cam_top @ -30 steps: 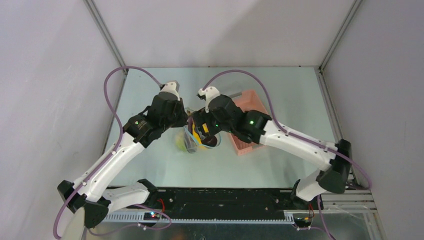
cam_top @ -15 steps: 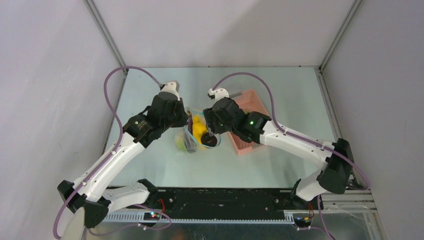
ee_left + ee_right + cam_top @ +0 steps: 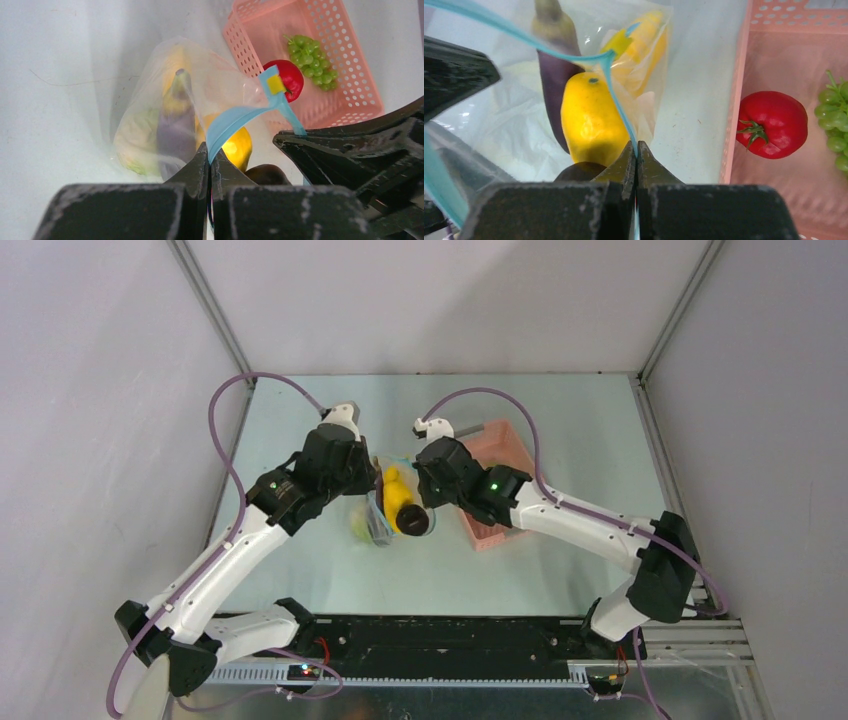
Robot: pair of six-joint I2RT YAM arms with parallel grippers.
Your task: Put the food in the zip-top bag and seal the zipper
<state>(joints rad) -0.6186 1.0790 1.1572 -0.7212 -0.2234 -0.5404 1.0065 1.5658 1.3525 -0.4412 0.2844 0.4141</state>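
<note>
Tools clamp the zipper (image 3: pixel 235 120) from two sides: left tool (image 3: pixel 210 159) and right tool (image 3: pixel 636 152) each pinch the blue strip tight. The zip-top bag (image 3: pixel 150 100) rests near the middle of the tabletop (image 3: pixel 450 580), holding a yellow piece (image 3: pixel 586 117) and purple piece (image 3: pixel 555 70). The red round fruit (image 3: pixel 771 124) and green grapes (image 3: pixel 311 62) lie in the pink basket (image 3: pixel 350 60) toward the right edge.

Half-seen things

From above, the left arm (image 3: pixel 300 480) and right arm (image 3: pixel 462 478) cover only the edges of the zip-top bag (image 3: pixel 372 525); the right arm also crosses the pink basket (image 3: pixel 497 443); green grapes (image 3: pixel 837 125) run off the right wrist view's edge — a dark piece (image 3: pixel 578 171) sits half behind the right hand (image 3: pixel 636 148).
</note>
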